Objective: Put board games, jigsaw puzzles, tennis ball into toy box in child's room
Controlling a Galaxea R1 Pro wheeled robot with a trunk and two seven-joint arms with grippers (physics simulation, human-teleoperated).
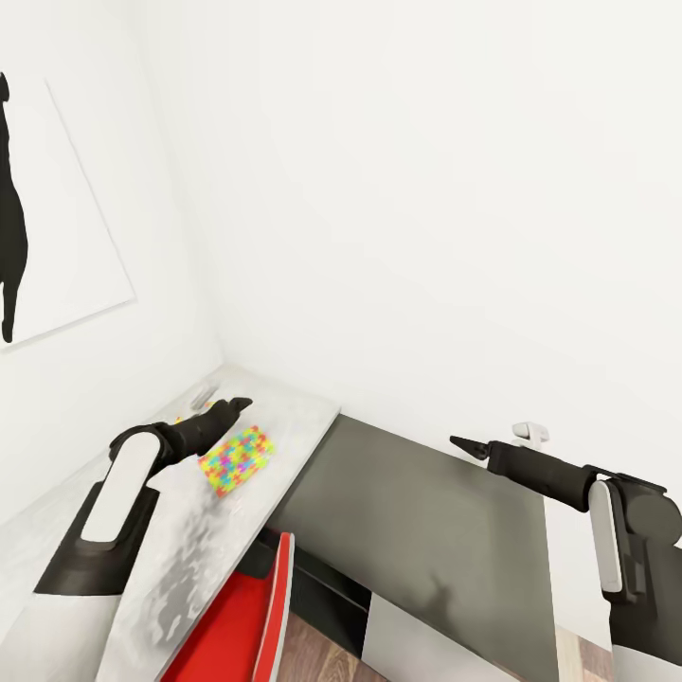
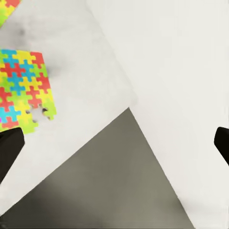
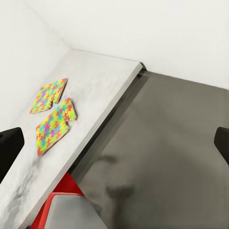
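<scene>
Two jigsaw puzzles [image 3: 56, 125] [image 3: 48, 95] lie flat side by side on the pale grey table [image 1: 284, 426], close to the wall corner. The nearer puzzle [image 1: 237, 459] [image 2: 24, 90] sits just below my left gripper [image 1: 232, 405], which hovers open above the table top; its dark fingertips [image 2: 9, 148] stand wide apart. A corner of the second puzzle [image 2: 7, 7] peeks in beside it. My right gripper [image 1: 469, 445] is open in the air over the dark-topped cabinet [image 1: 417, 511], holding nothing. The toy box, board games and tennis ball are out of view.
The dark-topped cabinet sits lower than the table and butts against its end. A red chair [image 1: 246, 616] stands tucked at the table's front edge. White walls close in behind and to the left. A small white part of my right wrist shows against the wall.
</scene>
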